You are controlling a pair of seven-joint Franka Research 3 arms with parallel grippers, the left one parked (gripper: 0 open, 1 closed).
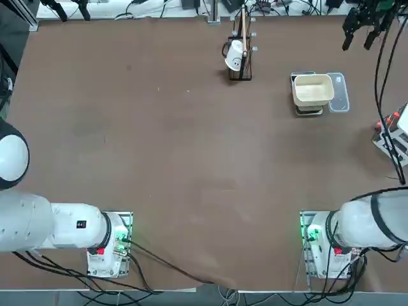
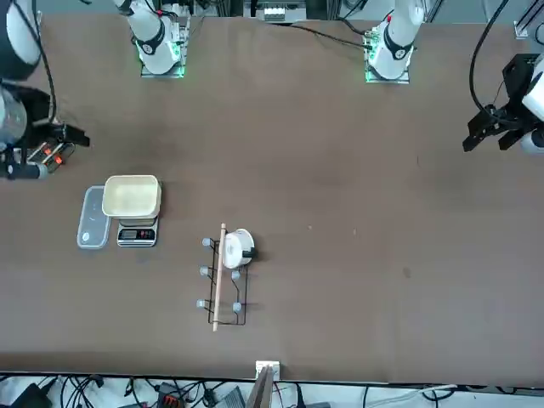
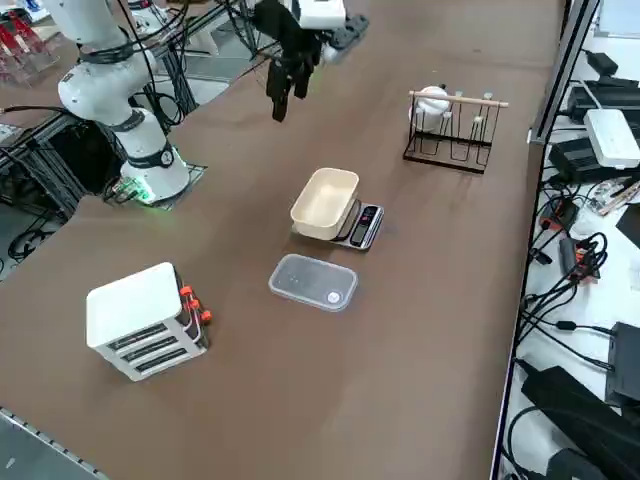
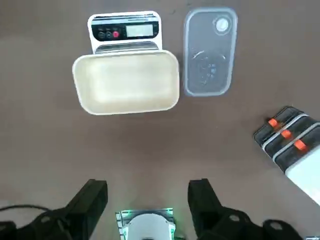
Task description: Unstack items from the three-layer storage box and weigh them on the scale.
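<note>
right hand, fingers apart and empty, hovers above the bench; approach step, next it must reach the three-layer storage box.

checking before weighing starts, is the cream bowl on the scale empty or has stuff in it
Empty: the cream bowl on the scale shows only its bare pale floor.

The right arm is glossy white with rounded links and grey bands at the joints. Its base sits on a metal plate, lit by a green glow and carrying a small red patch — black cables trail off it. The right gripper is matte black — 2 blocky fingers, a cable at 8 o'clock.
</note>
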